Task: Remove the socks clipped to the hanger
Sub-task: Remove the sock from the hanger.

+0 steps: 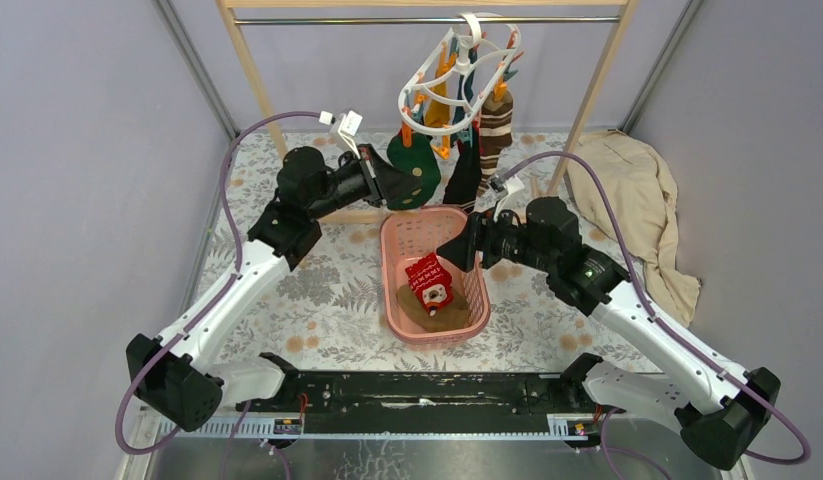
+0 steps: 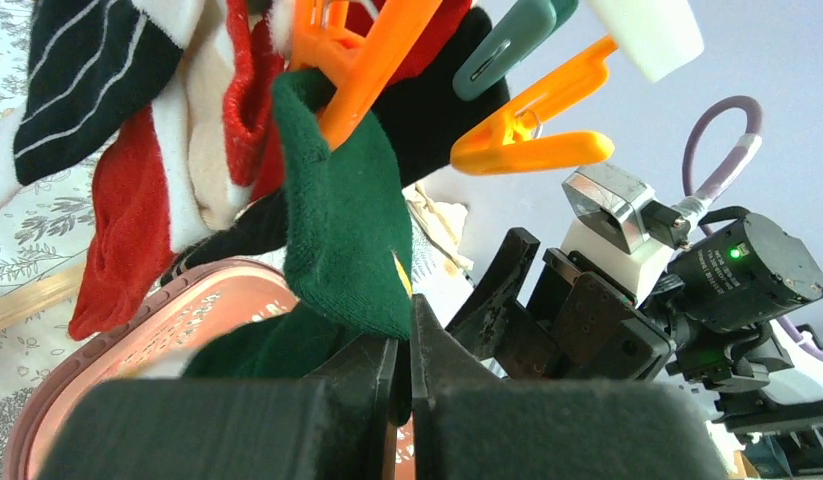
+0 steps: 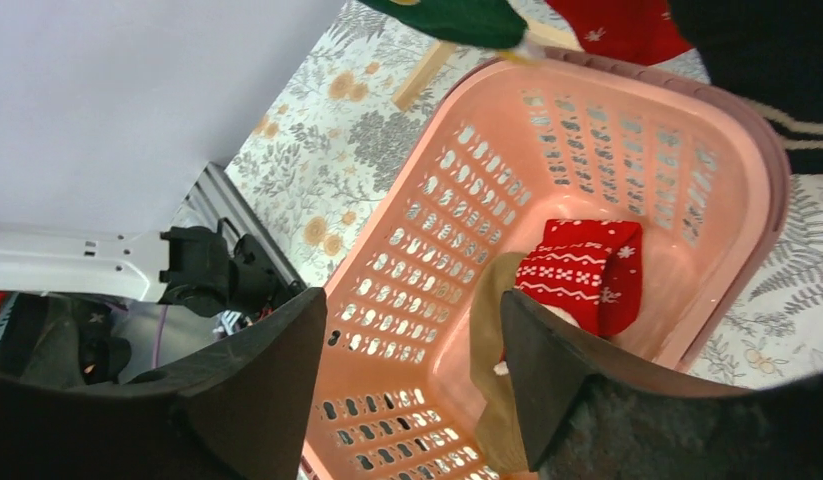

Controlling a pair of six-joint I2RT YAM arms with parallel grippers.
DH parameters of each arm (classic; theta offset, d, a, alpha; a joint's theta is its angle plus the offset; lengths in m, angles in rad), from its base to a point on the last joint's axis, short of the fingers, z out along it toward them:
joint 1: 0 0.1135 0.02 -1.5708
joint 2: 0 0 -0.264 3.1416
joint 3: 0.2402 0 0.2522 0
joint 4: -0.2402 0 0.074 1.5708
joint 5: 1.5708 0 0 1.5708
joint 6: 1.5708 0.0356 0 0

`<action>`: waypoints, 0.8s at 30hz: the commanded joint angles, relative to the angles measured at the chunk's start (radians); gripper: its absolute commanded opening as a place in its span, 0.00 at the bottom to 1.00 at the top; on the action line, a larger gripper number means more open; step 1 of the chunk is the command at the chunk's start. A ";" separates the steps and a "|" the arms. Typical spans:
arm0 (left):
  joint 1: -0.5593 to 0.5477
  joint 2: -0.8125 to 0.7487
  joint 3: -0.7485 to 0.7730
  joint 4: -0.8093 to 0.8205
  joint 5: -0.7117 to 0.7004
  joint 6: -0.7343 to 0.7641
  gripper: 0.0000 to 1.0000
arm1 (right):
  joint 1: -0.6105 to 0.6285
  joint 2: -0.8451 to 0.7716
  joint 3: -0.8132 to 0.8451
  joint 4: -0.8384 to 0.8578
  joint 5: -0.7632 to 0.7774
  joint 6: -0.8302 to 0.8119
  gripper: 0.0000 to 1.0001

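Note:
The white hanger [image 1: 457, 65] hangs from the rack's bar with orange and teal clips. A dark teal-green sock [image 1: 415, 168], a black sock [image 1: 465, 180], a brown-and-white striped sock [image 1: 495, 125] and a mustard sock [image 1: 439, 102] are clipped to it. My left gripper [image 1: 400, 185] is shut on the green sock's lower edge [image 2: 347, 230], which an orange clip [image 2: 352, 70] still grips. My right gripper [image 1: 459, 250] hangs open and empty over the pink basket [image 1: 395, 300]. In the right wrist view [image 3: 412, 300] its fingers frame a red patterned sock [image 3: 587, 275] and an olive-brown sock [image 3: 487, 380] lying in the basket.
The tall wooden rack [image 1: 255, 75] stands at the back. A large beige cloth [image 1: 637, 190] lies at the right. The right arm's wrist [image 2: 637, 300] is in front and to the right of the green sock. Red [image 2: 117, 240] and black striped [image 2: 77, 70] fabric hangs to the right of the green sock.

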 commanded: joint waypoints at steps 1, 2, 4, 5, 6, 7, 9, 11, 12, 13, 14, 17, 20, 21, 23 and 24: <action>-0.004 -0.021 0.052 -0.111 -0.065 -0.051 0.06 | 0.007 0.033 0.088 -0.033 0.072 -0.065 0.73; -0.005 -0.022 0.058 -0.132 -0.082 -0.062 0.06 | 0.007 0.041 0.096 -0.039 0.077 -0.070 0.79; -0.013 -0.021 0.067 -0.164 -0.118 -0.078 0.06 | 0.006 0.056 0.109 -0.038 0.084 -0.084 0.82; -0.016 -0.022 0.072 -0.177 -0.132 -0.086 0.06 | 0.006 0.062 0.113 -0.032 0.085 -0.088 0.83; -0.021 -0.022 0.075 -0.186 -0.145 -0.093 0.06 | 0.006 0.067 0.115 -0.024 0.087 -0.090 0.84; -0.023 -0.022 0.076 -0.199 -0.164 -0.103 0.06 | 0.005 0.072 0.117 -0.014 0.089 -0.091 0.85; -0.027 -0.021 0.074 -0.208 -0.185 -0.130 0.06 | 0.008 0.079 0.113 0.020 0.094 -0.090 0.86; -0.033 -0.018 0.075 -0.221 -0.210 -0.155 0.07 | 0.017 0.082 0.097 0.065 0.106 -0.088 0.90; -0.036 -0.015 0.074 -0.223 -0.216 -0.167 0.07 | 0.024 0.084 0.087 0.092 0.115 -0.089 0.92; -0.038 -0.013 0.074 -0.227 -0.224 -0.178 0.08 | 0.034 0.085 0.077 0.115 0.127 -0.090 0.94; -0.041 -0.009 0.077 -0.232 -0.233 -0.189 0.10 | 0.050 0.088 0.067 0.144 0.142 -0.098 0.96; -0.051 0.004 0.094 -0.255 -0.255 -0.207 0.12 | 0.111 0.115 0.058 0.201 0.226 -0.129 0.99; -0.067 0.016 0.111 -0.279 -0.287 -0.216 0.13 | 0.168 0.168 0.085 0.208 0.325 -0.161 1.00; -0.071 0.019 0.112 -0.284 -0.296 -0.220 0.13 | 0.187 0.186 0.096 0.208 0.362 -0.173 1.00; -0.080 0.022 0.113 -0.287 -0.315 -0.231 0.14 | 0.225 0.213 0.112 0.207 0.480 -0.183 1.00; -0.082 0.024 0.114 -0.287 -0.318 -0.237 0.14 | 0.237 0.221 0.113 0.211 0.510 -0.184 1.00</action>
